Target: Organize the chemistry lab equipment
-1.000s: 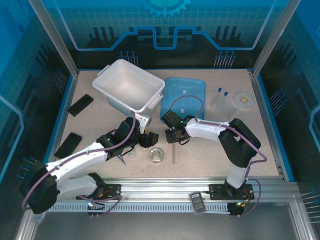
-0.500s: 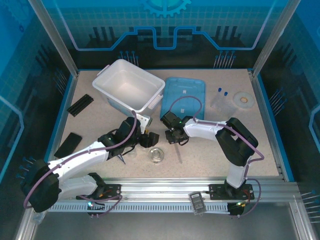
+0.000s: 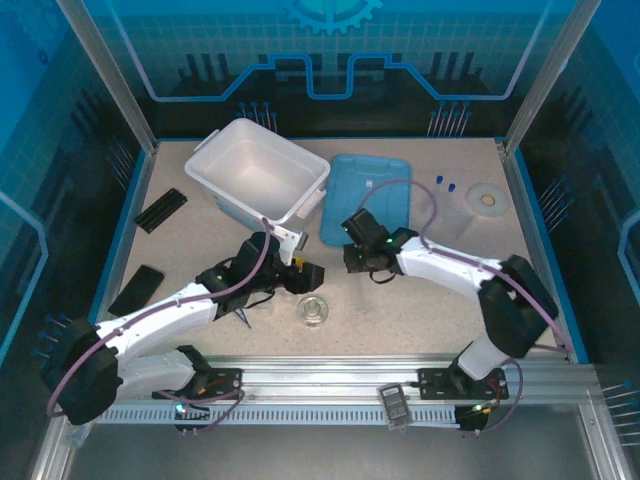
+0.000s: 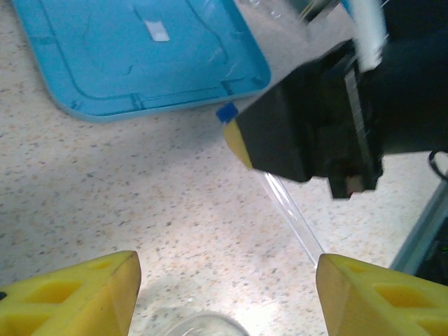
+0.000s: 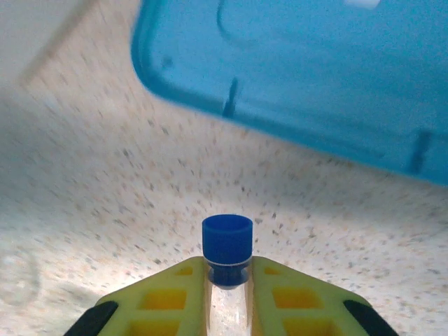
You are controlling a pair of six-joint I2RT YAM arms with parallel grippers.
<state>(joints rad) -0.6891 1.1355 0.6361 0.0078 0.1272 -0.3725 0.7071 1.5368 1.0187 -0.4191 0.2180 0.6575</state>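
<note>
My right gripper (image 5: 229, 280) is shut on a slim clear tube with a blue cap (image 5: 227, 241), held just above the table beside the blue lid (image 5: 315, 77). In the left wrist view the same tube (image 4: 294, 218) slants down from the right gripper (image 4: 241, 136). My left gripper (image 4: 227, 294) is open, its yellow fingers (image 4: 77, 297) spread over the rim of the round glass dish (image 4: 199, 326). From above, the dish (image 3: 312, 310) lies just in front of the left gripper (image 3: 303, 277) and the right gripper (image 3: 356, 266). Two more blue-capped tubes (image 3: 445, 183) and a clear beaker (image 3: 445, 207) stand at the back right.
A white bin (image 3: 262, 175) sits at the back left with the blue lid (image 3: 365, 198) beside it. A white tape ring (image 3: 487, 198) lies at the far right. Black strips lie at the left edge (image 3: 160, 210) (image 3: 136, 290). The two grippers are close together.
The right arm has swung its elbow out to the right and carried the tube slightly right and back, toward the blue lid. The left gripper has shifted a little right.
</note>
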